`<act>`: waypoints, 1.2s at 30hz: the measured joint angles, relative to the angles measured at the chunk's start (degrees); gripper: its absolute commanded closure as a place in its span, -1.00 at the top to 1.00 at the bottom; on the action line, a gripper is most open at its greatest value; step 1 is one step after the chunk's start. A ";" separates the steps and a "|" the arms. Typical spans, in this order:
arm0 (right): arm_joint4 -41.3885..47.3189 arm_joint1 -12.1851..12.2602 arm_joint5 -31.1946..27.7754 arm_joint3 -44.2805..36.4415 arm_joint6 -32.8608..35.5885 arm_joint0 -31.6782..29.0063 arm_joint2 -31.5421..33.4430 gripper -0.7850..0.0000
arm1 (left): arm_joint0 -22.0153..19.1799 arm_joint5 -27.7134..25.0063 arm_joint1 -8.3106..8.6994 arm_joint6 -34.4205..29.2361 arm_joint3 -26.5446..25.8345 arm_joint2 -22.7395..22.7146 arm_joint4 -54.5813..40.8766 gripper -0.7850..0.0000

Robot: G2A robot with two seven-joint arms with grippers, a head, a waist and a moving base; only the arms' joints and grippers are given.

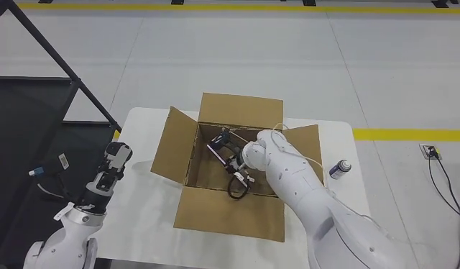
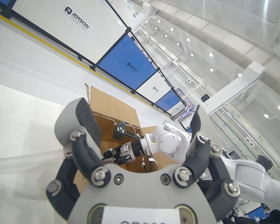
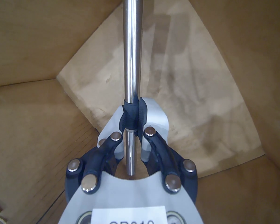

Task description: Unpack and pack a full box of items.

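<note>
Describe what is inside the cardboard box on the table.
Inside the cardboard box, the right gripper is shut on a shiny metal rod above bare cardboard floor. In the top view, the right arm covers part of the interior, so other contents cannot be told.

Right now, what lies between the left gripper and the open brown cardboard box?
In the top view, that stretch is bare white tabletop, from the open left gripper to the outer flap of the brown cardboard box.
</note>
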 measured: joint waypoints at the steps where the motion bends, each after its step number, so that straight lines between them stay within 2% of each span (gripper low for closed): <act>1: -0.08 0.33 -1.33 -0.01 -0.79 0.06 0.14 -1.00 | -0.02 0.08 0.02 0.08 -0.08 0.13 0.07 1.00; 7: -1.38 1.98 -5.61 -1.08 -5.13 -0.10 0.54 -1.00 | -0.26 0.39 0.11 0.43 -0.46 1.09 0.69 1.00; 16: -3.46 4.47 -3.20 -5.47 -9.30 -0.59 1.54 -1.00 | -0.48 0.82 0.22 0.93 -0.96 2.57 1.72 1.00; 21: -4.94 6.79 -3.63 -10.31 -10.38 -1.56 2.68 -1.00 | -0.25 0.75 0.31 1.36 -1.13 2.68 1.93 1.00; 28: -7.05 11.23 1.24 -22.88 -8.22 -5.49 6.28 -1.00 | 0.33 0.76 0.40 1.92 -1.70 2.88 2.16 1.00; 31: -8.55 14.02 4.41 -31.40 -5.56 -8.71 9.40 -1.00 | 0.50 0.72 0.44 2.15 -1.88 2.97 2.24 1.00; 36: -12.59 19.51 9.65 -51.00 1.59 -18.03 17.67 -1.00 | 0.75 0.69 0.50 2.43 -2.13 3.34 2.52 1.00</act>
